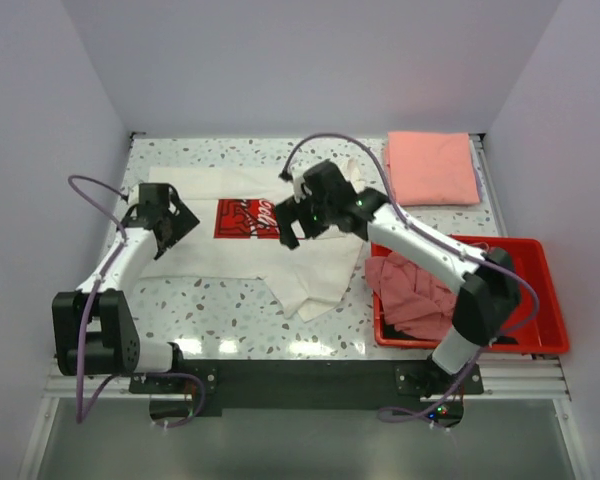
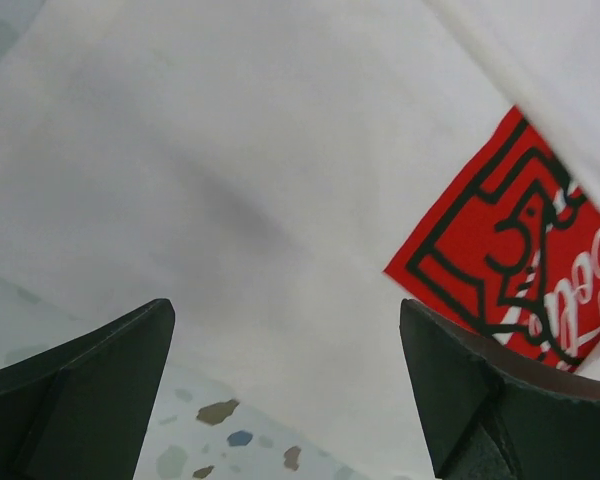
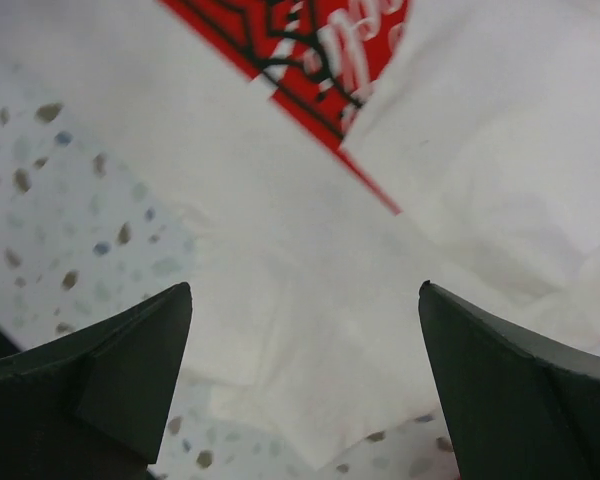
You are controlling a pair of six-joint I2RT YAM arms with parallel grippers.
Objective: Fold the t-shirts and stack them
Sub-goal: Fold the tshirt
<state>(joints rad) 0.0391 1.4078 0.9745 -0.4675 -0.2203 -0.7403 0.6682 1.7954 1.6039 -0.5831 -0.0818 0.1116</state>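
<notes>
Since it all sits in a plain pale-walled booth, the speckled table [image 1: 230, 315] is easy to read. The white t-shirt [image 1: 230, 258] lies spread over the middle, reaching toward the left edge. One flap is folded over the right side of its red Coca-Cola print [image 1: 242, 218].

Its long axis runs left to right, with a corner trailing to the near edge; can't tell which end is the collar. The left gripper [image 1: 177, 230] and right gripper [image 1: 292, 212] hover over it, fingers spread wide, holding nothing.

The salmon-pink shirt [image 1: 433, 167] is folded at the far right corner. The dusty-pink shirt [image 1: 405, 290] is bunched in the red bin [image 1: 540, 300], near right.
</notes>
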